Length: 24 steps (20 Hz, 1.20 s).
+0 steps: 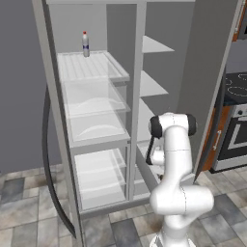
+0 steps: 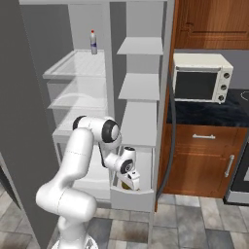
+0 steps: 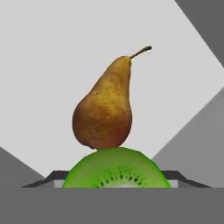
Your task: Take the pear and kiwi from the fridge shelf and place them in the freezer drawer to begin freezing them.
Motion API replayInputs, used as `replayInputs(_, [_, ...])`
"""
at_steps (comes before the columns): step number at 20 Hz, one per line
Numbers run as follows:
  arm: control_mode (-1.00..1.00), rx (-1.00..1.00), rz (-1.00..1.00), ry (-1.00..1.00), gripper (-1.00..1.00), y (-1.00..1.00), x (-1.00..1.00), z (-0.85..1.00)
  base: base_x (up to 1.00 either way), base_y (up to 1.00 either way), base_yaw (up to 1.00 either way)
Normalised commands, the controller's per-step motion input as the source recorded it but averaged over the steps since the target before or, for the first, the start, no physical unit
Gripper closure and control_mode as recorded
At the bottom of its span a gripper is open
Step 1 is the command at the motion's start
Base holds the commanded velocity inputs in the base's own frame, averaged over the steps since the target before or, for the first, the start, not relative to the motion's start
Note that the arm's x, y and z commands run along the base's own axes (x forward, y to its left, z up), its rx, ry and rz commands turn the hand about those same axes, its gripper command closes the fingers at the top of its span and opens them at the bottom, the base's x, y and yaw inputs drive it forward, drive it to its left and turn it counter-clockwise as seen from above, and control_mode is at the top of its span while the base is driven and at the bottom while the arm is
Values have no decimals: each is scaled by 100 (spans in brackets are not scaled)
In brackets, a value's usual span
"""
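**A:** From the left, what's on the fridge shelf (image 2: 73, 65), the wide white ribbed one with the clear rim?

**B:** A small clear bottle with a red cap (image 2: 93, 42), upright at the back. No fruit there.

**A:** And the gripper (image 2: 130, 184)?

**B:** Low down, right of the shelves, dipped into the open white freezer drawer (image 2: 131, 198).

**A:** The jaws?

**B:** Wide apart and closed on the kiwi (image 3: 116, 168), a green cut half with pale core and dark seeds. It fills the gap between the dark fingertips (image 3: 48, 179).

**A:** The pear (image 3: 104, 113)?

**B:** Golden-brown, stemmed, lying on a white floor just beyond the kiwi, seemingly the drawer's bottom.

**A:** Further right?

**B:** A white toaster oven (image 2: 202, 78) on the dark counter.
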Motion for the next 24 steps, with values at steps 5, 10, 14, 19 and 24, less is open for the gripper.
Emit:
replayInputs(5, [-100,0,0,-8,-100,1,-19,-33,0,0,0])
replayInputs(10, [-100,0,0,-11,-100,0,-10,-10,0,0,0])
replayInputs(14, [-100,0,0,-16,-100,0,-12,0,0,0,0])
replayInputs(19, [-100,0,0,-18,-100,0,-10,3,0,0,0])
replayInputs(24, [-100,0,0,-22,-100,0,-4,21,0,0,0])
